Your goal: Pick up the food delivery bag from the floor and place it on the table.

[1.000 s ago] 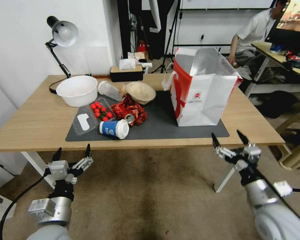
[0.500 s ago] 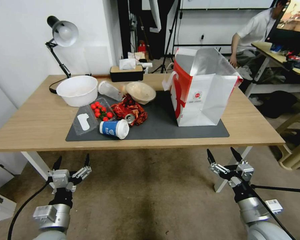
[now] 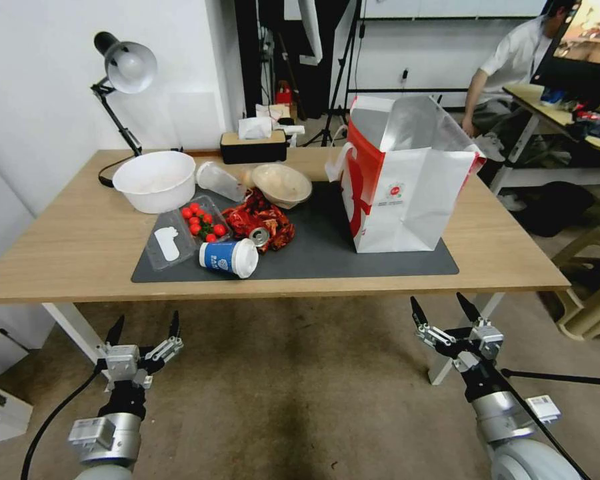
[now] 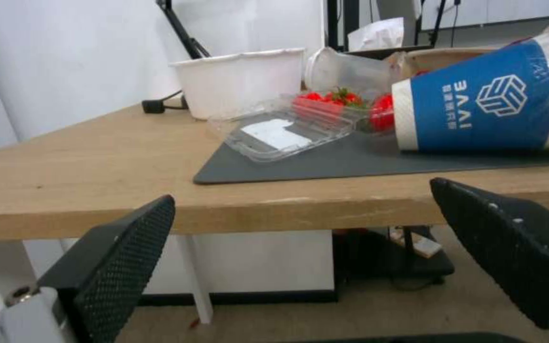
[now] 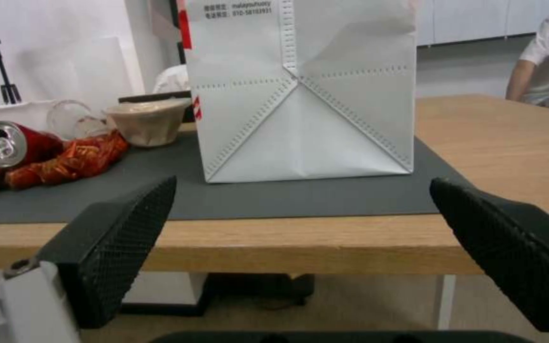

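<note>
Food delivery bag (image 3: 407,180) upright on desk (image 3: 80,247); right gripper (image 3: 445,313) dropped below edge, left gripper (image 3: 145,327) low, both wide open, empty; placement looks done.

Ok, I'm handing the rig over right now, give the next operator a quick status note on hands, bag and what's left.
Left hand: open, empty, low in front of the table edge.
Right hand: open, empty, below the table's front edge near the food delivery bag.
Bag: upright on the dark mat, right side of the table, mouth open, neither hand touching it.
Done: bag is off the floor and placed.
Left: nothing visible on the bag itself.
</note>
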Robot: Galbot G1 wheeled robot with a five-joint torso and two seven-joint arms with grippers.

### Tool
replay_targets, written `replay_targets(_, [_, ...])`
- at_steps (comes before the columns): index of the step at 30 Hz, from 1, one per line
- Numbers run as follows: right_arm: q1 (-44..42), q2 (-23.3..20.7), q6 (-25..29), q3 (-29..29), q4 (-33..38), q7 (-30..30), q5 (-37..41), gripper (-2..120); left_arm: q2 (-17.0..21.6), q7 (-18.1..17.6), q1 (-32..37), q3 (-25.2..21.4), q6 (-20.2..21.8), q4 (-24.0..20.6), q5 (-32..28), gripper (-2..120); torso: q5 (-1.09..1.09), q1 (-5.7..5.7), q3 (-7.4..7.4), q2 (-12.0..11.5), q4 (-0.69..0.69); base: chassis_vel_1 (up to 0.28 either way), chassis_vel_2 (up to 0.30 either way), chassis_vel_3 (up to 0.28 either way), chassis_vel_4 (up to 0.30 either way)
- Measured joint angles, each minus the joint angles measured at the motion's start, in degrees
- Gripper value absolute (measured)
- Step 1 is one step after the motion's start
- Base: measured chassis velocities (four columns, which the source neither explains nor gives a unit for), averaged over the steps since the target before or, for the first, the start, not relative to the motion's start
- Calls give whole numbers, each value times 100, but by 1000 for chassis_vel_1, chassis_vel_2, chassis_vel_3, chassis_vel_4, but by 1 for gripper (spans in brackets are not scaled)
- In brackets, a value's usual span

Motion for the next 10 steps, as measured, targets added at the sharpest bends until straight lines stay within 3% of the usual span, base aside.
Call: replay_targets(10, [4,-10,3,7,0,-6,19,100,4,-15,9,-9,-30,11,3,100,0,0,0,0,0,0,0,0,0])
